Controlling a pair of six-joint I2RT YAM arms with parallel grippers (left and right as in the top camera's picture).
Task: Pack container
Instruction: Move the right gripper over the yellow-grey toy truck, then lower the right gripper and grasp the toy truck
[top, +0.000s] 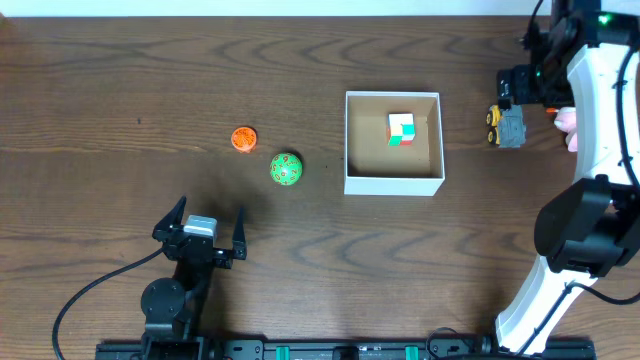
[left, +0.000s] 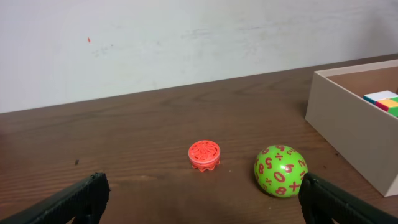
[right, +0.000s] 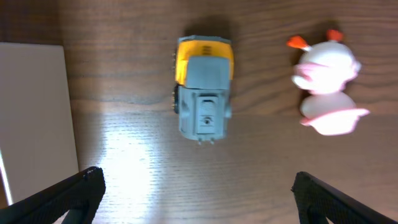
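Overhead view: container (top: 393, 186) stands right of centre on the worktop (top: 120, 90), open top up, with one coloured cube (top: 401, 129) inside.
Right hand (right: 196, 186): released, fingers spread wide, grasping nothing.
Left hand (top: 208, 218): released, empty, near the front edge.
Key relation: toy truck (right: 203, 87) lies straight ahead of the right hand, centred between its fingers. Its long axis runs away from the hand, so the fingers would close across its narrow sides.
Truck to container: near the right wall, not touching.
Nearer arm: right for the truck and the pink-white toy (right: 325, 79); left for the green ball (top: 285, 169) and orange disc (top: 242, 139).
Judgement: the truck is the likely next pick.
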